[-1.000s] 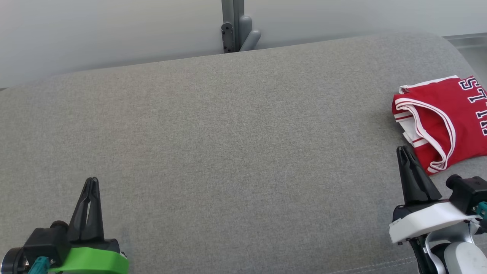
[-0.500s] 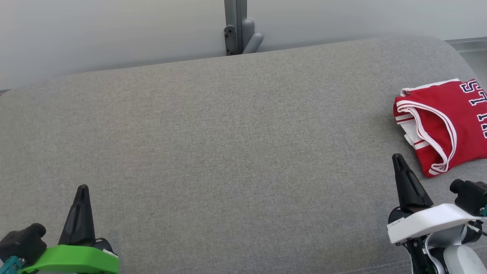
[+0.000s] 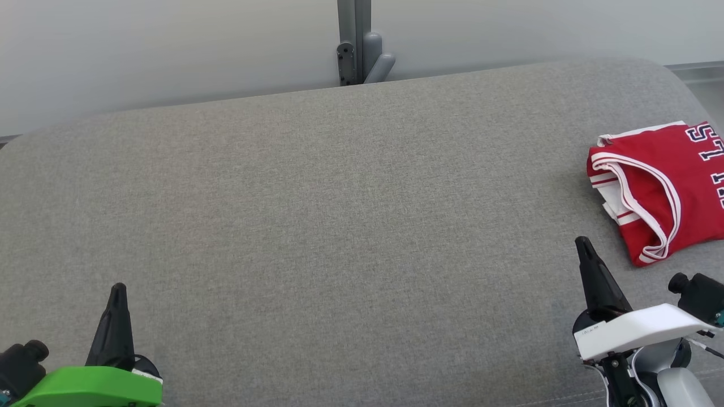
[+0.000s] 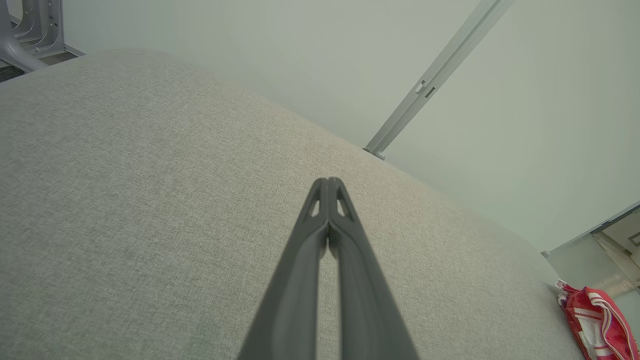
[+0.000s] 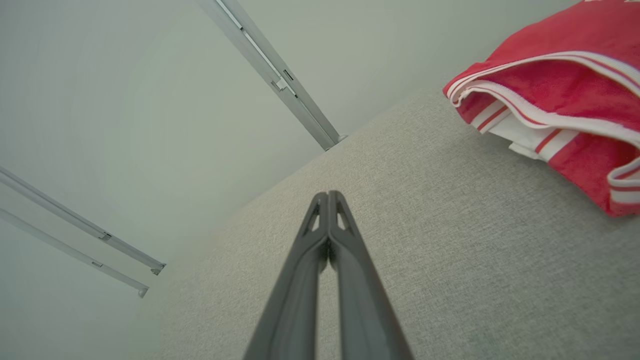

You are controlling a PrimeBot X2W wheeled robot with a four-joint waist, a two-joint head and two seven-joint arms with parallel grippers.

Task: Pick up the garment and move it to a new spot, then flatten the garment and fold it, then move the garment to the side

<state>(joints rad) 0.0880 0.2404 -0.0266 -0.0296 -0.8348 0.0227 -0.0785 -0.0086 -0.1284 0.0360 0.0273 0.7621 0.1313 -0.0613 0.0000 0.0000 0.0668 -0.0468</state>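
Left gripper [image 3: 117,289] and right gripper [image 3: 582,244] hang closed and empty, the folded red-and-white jersey [image 3: 662,186] lies aside on the grey fabric cushion [image 3: 339,226], so probably only retreat is needed.

garment [image 3: 662,186]: red jersey, white trim | folded, flat | far right on grey cushion [image 3: 339,226]

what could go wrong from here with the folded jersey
1. The folded red jersey lies near the rounded right end of the grey cushion; a nudge might slide it off.
2. The shut right gripper sits close beside it; a sideways swing could snag the loose striped trim and undo the fold.
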